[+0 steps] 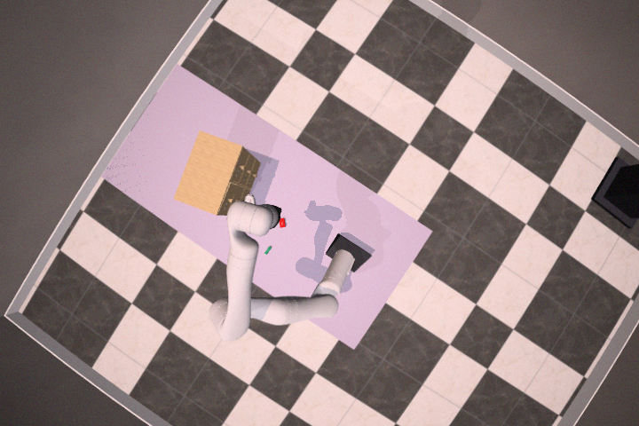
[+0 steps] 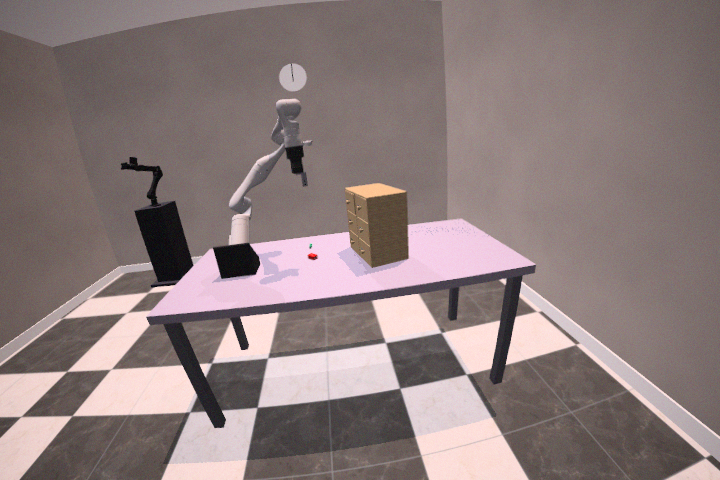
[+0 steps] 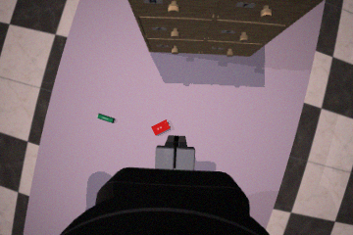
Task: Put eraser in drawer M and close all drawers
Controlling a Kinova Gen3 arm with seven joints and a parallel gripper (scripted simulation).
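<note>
The jaws are clenched on nothing, high above the lilac counter point(image 3: 224, 127). The red eraser point(image 3: 160, 127) lies on the counter just ahead of them (slightly left), a green piece point(image 3: 106, 117) farther left, the chest point(image 3: 219, 29) well ahead, drawers all in

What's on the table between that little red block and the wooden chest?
Only bare table and the chest's shadow lie between the red block and the chest, seen from the wrist.
</note>
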